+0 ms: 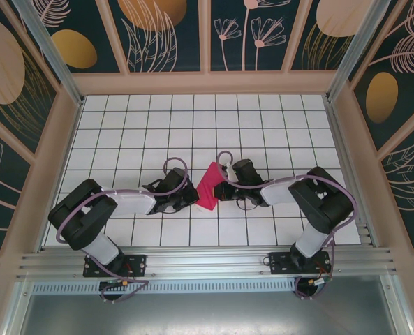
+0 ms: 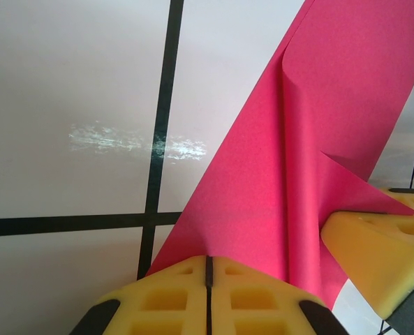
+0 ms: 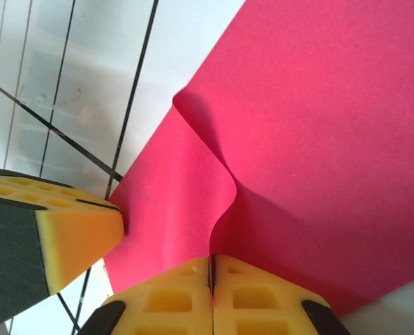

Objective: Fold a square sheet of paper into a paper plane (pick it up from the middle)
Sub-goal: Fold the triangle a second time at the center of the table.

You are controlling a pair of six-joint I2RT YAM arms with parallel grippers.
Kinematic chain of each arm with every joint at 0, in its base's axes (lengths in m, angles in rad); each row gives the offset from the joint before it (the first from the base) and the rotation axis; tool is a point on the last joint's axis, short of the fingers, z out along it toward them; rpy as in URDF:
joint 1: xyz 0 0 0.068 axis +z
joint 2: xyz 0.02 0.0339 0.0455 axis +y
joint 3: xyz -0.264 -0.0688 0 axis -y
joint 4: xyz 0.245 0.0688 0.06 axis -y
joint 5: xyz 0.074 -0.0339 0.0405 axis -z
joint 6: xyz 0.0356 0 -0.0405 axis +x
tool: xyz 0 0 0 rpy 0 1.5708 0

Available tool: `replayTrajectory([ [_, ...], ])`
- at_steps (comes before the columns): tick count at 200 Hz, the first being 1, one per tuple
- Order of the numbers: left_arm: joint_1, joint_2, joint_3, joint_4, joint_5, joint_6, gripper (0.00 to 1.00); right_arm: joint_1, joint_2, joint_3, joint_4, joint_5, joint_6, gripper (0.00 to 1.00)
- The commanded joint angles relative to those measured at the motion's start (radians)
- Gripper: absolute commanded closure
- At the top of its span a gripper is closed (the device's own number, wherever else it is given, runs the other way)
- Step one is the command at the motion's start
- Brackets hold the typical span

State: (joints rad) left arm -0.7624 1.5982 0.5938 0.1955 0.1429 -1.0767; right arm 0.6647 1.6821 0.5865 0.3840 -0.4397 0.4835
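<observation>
The sheet of paper (image 2: 262, 195) between the jaws is plain magenta-red with no marks, and a little darker in the shadow along its folds. The left gripper (image 2: 208, 269) and the right gripper (image 3: 211, 269) both have yellow pads with black corners. Beyond the jaws, the table (image 1: 123, 125) is white with a grid of thin black lines. The walls (image 1: 165, 35) behind are dark teal with pale pink flowers and golden ovals.
</observation>
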Motion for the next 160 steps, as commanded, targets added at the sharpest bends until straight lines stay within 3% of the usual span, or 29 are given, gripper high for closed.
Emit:
replayTrajectory([
  [1, -0.004, 0.030, -0.005, -0.114, -0.045, 0.021, 0.90, 0.003, -0.014, 0.008, -0.037, 0.028, -0.031, 0.94],
  [103, -0.006, 0.002, -0.001, -0.131, -0.063, 0.026, 0.89, 0.050, 0.002, 0.026, -0.084, 0.145, -0.052, 0.94],
  [160, -0.006, -0.039, 0.052, -0.176, -0.075, 0.034, 0.81, 0.074, 0.028, 0.057, -0.146, 0.202, -0.070, 0.94],
])
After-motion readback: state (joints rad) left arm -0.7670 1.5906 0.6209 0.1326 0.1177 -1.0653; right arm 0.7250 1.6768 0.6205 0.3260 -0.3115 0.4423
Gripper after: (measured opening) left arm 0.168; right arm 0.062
